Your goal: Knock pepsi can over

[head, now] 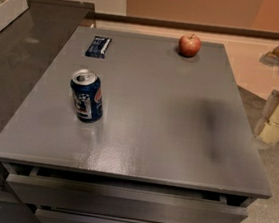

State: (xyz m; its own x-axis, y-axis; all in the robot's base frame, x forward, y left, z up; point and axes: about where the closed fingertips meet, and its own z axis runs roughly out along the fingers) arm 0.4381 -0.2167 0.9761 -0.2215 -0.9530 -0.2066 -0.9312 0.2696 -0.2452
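The pepsi can (87,96) stands upright on the grey table top (154,110), left of the middle. It is dark blue with a silver top, white markings and a round red-white-blue logo. My gripper (276,115) shows at the right edge of the camera view as a grey arm part with cream-coloured parts below it. It is beyond the table's right edge, far to the right of the can and not touching it. Its shadow lies on the right part of the table.
A red apple (189,44) sits near the table's far edge. A flat dark-blue packet (98,47) lies at the far left. A darker counter (19,59) adjoins the left side, with a white tray (5,10) on it. Drawers (124,202) are below the front edge.
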